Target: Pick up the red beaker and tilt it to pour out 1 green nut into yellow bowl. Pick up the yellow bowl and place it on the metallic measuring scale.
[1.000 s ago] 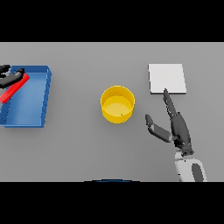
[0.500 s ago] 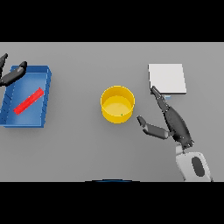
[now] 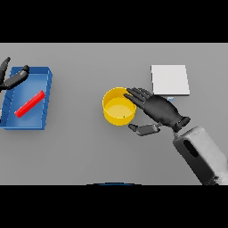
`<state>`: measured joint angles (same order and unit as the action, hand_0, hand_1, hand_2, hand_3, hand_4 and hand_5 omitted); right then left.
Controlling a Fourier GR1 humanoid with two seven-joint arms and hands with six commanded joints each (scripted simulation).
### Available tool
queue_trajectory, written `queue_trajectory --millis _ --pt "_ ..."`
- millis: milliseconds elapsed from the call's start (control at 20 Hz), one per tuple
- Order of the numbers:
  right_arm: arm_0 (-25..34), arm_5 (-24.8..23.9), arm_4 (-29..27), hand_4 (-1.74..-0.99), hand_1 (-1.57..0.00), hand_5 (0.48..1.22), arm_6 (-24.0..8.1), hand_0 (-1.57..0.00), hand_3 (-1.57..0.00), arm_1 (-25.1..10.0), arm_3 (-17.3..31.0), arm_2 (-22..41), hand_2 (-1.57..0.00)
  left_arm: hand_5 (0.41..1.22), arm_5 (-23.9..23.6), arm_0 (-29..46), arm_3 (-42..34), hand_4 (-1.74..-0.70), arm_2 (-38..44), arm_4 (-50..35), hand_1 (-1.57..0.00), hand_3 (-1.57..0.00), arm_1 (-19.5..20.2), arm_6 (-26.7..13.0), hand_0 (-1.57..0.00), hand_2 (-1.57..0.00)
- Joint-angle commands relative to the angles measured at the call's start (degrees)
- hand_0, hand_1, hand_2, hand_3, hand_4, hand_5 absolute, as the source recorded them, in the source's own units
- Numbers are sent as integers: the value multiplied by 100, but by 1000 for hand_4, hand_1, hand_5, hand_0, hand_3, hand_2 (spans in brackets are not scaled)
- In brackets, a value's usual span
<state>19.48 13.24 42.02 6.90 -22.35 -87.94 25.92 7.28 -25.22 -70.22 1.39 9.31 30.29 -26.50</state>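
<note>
Bowl (image 3: 119,107), yellow, sits mid-table with a green nut (image 3: 124,117) inside, so the pour looks done and the lift is in hand. Right hand (image 3: 158,111) reaches over its right rim, fingers spread and relaxed, thumb below, grasping nothing; closing on the wall comes next. Farther right lies the scale (image 3: 170,79). Far left, the left hand (image 3: 11,79) hovers slack over a blue tray (image 3: 48,95) holding the red beaker (image 3: 30,103). Grey table (image 3: 80,151).

I saw the yellow bowl (image 3: 119,107) standing upright mid-table with one small green nut (image 3: 123,117) inside. The red beaker (image 3: 30,103) lay on its side, slanted, in the blue tray at left. The square metallic measuring scale (image 3: 169,79) sat flat right of the bowl.
</note>
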Motion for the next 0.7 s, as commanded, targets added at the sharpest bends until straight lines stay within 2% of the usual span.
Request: queue_trajectory --millis 0,50,300,650 --pt "165 80 91 -1167 1 639 71 1 1 -17 98 108 1 687 15 -9 -4 -809 -5 -2 -1 -1 0 1 -1 -1" --pt "348 249 171 -1164 1 641 136 1 1 -78 127 223 1 689 -13 38 -13 -808 21 -3 -1 -1 14 81 -1 -1" --pt "997 494 507 -1156 1 642 519 1 1 -27 996 675 1 695 34 93 -64 -808 80 -63 0 0 64 88 0 0" --pt "1641 1083 751 -1164 1 670 595 1 1 169 1686 1171 1 700 75 15 -2 -807 64 -21 1 1 100 125 1 1"
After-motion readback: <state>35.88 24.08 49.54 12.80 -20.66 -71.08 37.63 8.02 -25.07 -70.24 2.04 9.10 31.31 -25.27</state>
